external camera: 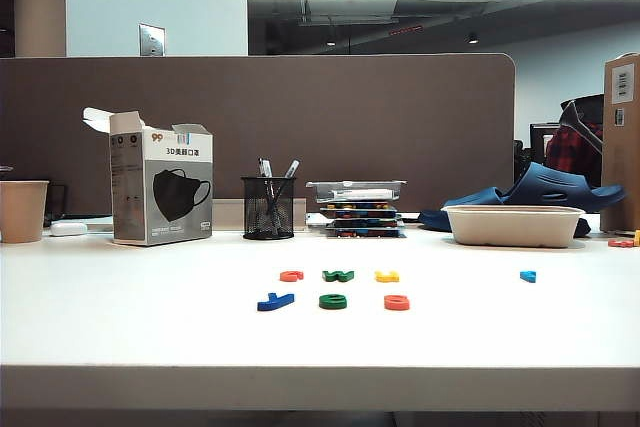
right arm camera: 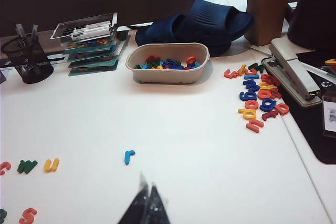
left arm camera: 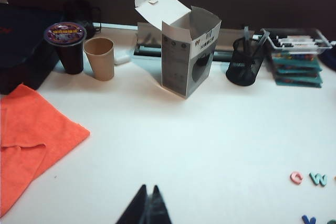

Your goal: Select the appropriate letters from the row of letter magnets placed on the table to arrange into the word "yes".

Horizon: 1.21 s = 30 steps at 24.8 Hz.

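1. I'm seeing the left gripper (left arm camera: 148, 203) hanging pressed together, empty, above the table (external camera: 120, 307).
2. The right gripper (right arm camera: 147, 203) is hanging pinched together too.
3. The blue letter (external camera: 275, 301), green letter (external camera: 333, 301) and red letter (external camera: 397, 302) are lying well apart from both.

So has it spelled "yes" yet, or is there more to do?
It looks finished. On the white table, a dark blue y, a dark green e and a red-orange s lie in a front row. Behind them sit a red-orange letter, a green w and a yellow u, with a light blue r off to the right. Nothing is in hand: the left gripper and right gripper are shut and empty.
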{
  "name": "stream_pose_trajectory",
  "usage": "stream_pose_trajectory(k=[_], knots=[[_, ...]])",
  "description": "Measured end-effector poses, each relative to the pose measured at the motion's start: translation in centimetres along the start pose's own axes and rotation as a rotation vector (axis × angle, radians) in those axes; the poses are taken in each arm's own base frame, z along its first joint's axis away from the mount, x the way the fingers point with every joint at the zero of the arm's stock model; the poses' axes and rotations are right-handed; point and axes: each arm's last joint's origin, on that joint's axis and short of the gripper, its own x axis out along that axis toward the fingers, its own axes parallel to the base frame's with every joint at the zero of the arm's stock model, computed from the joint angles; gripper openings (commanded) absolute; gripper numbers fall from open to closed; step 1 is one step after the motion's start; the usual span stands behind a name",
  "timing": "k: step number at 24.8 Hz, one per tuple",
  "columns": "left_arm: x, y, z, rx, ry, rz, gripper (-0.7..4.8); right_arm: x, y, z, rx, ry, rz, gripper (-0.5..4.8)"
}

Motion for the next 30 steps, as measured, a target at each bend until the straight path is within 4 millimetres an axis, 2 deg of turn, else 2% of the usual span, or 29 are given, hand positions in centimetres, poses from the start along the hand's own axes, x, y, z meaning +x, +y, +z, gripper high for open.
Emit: stream_pose_trajectory(k=[5, 10, 14, 19, 24, 28, 30], knots=[[-2.1, 0.7, -2.5, -0.018, -0.069, -0.009, -0.05, -0.4, -0.1, -1.0, 0.0, -0.033, 0.005, -0.02], [-3.2, 1.0, -3.9, -0.028, -0.118, -0.05, -0.05, -0.7, -0.1, -2.0, -0.006, -0.075, 0.011, -0.02], [-3.5, 1.1, -4.8, -0.03, -0.135, -0.08, -0.05, -0.8, -0.3, -2.9, -0.009, -0.094, 0.015, -0.02], [-4.6, 1.4, -5.4, -0.041, -0.201, -0.09, -0.05, -0.7, -0.3, -2.9, -0.016, -0.13, 0.022, -0.02], [-4.7, 1.5, -6.9, -0.026, -0.325, -0.144, -0.05, 0.5, -0.6, -3.8, -0.015, -0.127, 0.021, -0.02], [-4.0, 1.4, -8.5, -0.022, -0.401, -0.172, -0.05, 1.0, -0.7, -4.1, -0.018, -0.142, 0.026, -0.02], [-3.5, 1.3, -8.6, -0.017, -0.398, -0.19, -0.05, 1.3, -0.8, -4.4, -0.019, -0.149, 0.027, -0.02]])
